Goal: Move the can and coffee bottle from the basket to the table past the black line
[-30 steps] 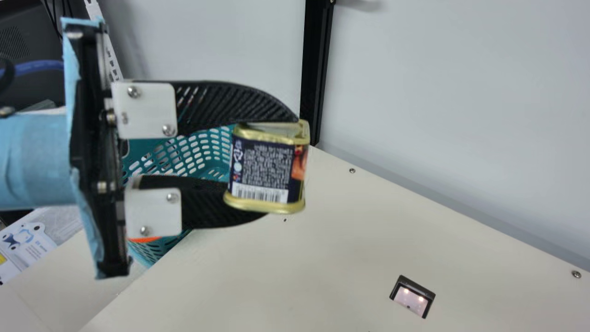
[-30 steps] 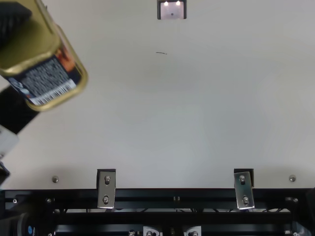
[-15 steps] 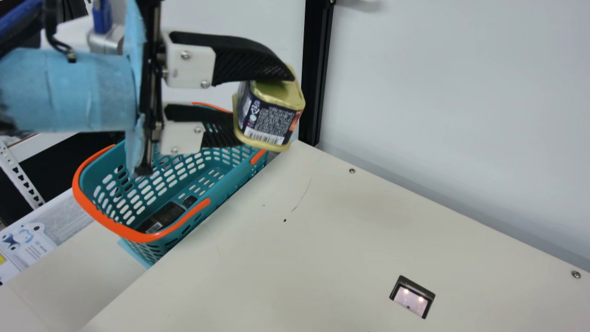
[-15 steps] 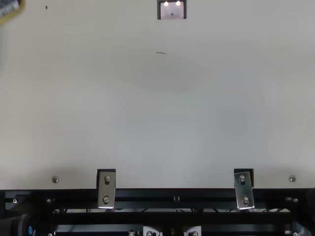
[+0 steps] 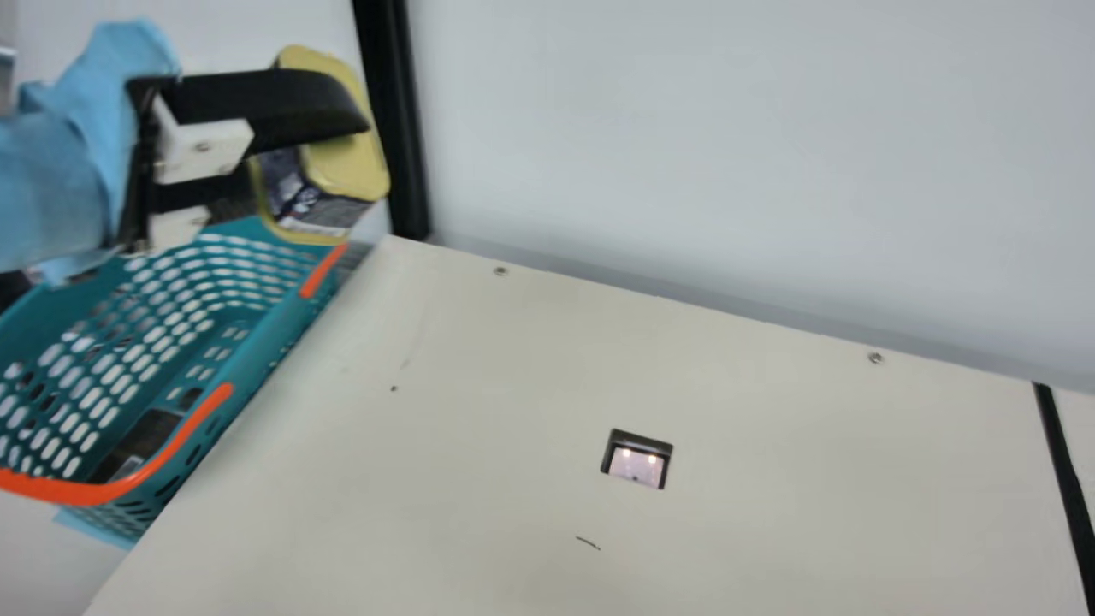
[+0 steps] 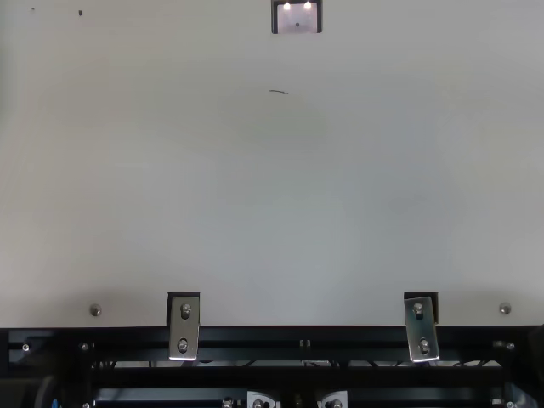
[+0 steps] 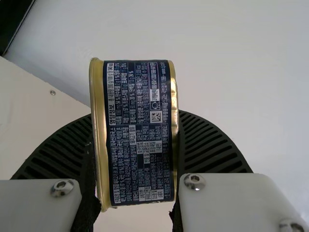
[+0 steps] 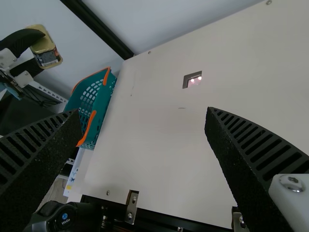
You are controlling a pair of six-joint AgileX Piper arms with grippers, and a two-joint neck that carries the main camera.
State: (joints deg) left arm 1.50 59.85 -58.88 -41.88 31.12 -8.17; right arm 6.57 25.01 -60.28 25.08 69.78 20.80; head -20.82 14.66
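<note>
Your left gripper (image 5: 312, 164) was clamped on the can (image 5: 346, 171), its jaws parted just by the can's thickness, higher than the basket (image 5: 73, 491). Your right gripper (image 8: 143, 112) had its jaws wide apart. The main view gave you the coffee bottle (image 5: 144, 438), in the basket below the left jaws, and the black line (image 5: 1065, 483), well right of them; the top view, two metal brackets (image 6: 184, 327). You had one can, one bottle, one basket.
</note>
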